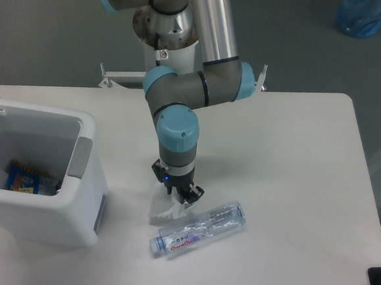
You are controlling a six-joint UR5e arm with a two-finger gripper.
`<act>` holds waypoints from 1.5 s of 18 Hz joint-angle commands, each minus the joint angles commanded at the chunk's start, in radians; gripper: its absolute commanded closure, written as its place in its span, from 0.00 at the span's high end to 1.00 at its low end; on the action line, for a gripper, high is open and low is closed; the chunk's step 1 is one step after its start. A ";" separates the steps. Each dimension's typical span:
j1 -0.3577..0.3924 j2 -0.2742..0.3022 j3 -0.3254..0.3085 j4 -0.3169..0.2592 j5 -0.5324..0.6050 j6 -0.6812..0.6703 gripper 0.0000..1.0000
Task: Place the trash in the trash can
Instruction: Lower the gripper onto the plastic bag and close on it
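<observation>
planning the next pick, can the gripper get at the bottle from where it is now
Probably yes. The bottle lies in the open on the table, beside the gripper, nothing on top of it. The crumpled wrapper under the jaws comes first.

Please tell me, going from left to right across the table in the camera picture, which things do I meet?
Trash can → crumpled plastic wrapper, with the gripper on its upper right part → plastic bottle, lying on its side. The wrapper and bottle overlap partly.
</observation>
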 joint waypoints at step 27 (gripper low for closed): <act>0.044 0.121 0.106 -0.120 -0.221 -0.005 0.00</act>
